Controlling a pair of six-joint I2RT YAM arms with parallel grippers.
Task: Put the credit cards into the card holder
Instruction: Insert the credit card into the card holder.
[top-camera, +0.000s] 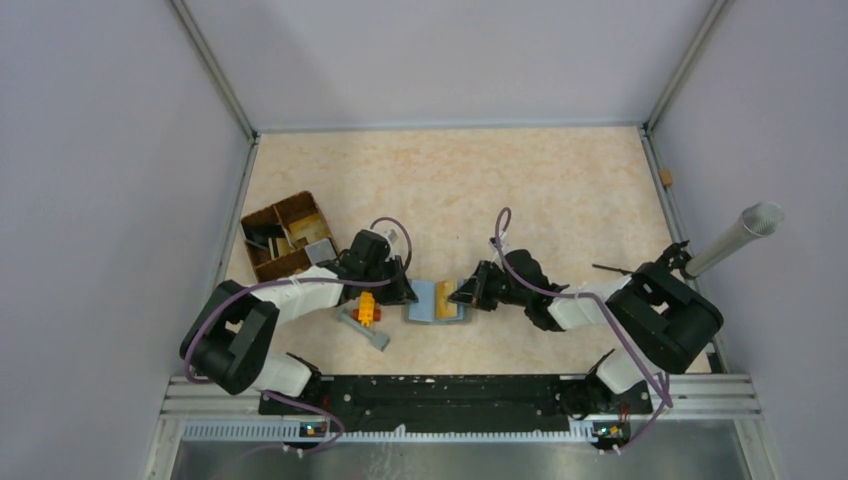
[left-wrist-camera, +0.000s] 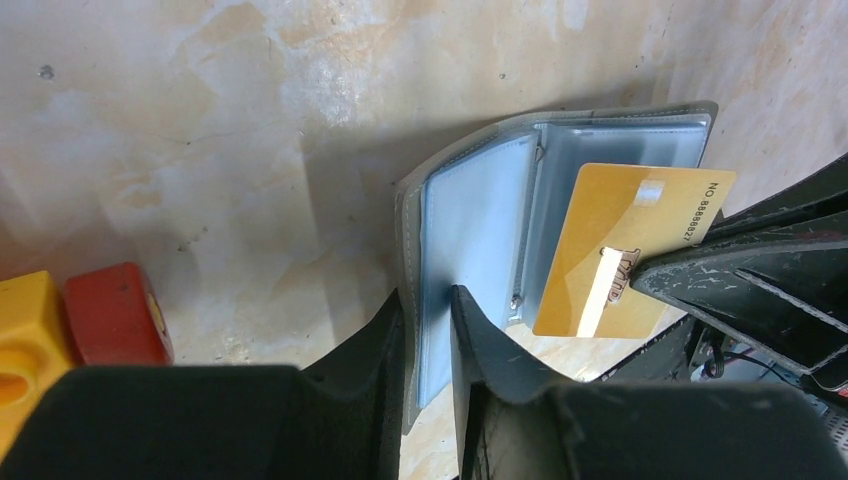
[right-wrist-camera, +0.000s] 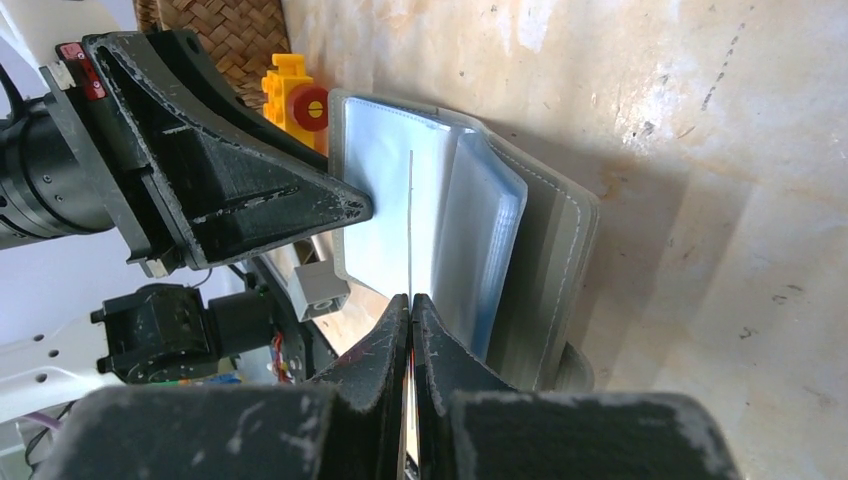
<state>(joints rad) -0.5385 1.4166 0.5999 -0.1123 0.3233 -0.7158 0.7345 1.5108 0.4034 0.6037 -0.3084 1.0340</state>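
Observation:
The grey card holder (top-camera: 425, 301) lies open like a book between the two arms, its blue-grey pockets (left-wrist-camera: 480, 225) facing up. My left gripper (left-wrist-camera: 428, 322) is shut on the holder's left cover, one finger on each side of the flap. My right gripper (right-wrist-camera: 410, 302) is shut on a gold credit card (left-wrist-camera: 625, 235). That card shows edge-on (right-wrist-camera: 410, 215) in the right wrist view and stands just over the holder's inner pockets (right-wrist-camera: 480, 215). From above, the gold card (top-camera: 447, 296) sits at the holder's right half.
A brown woven divided tray (top-camera: 262, 218) with small grey and dark flat pieces stands at the left. An orange-yellow toy brick (top-camera: 367, 307) with a red part (left-wrist-camera: 112, 313) and a grey block (top-camera: 375, 332) lie beside the left gripper. A metal tube (top-camera: 735, 235) leans at the right wall.

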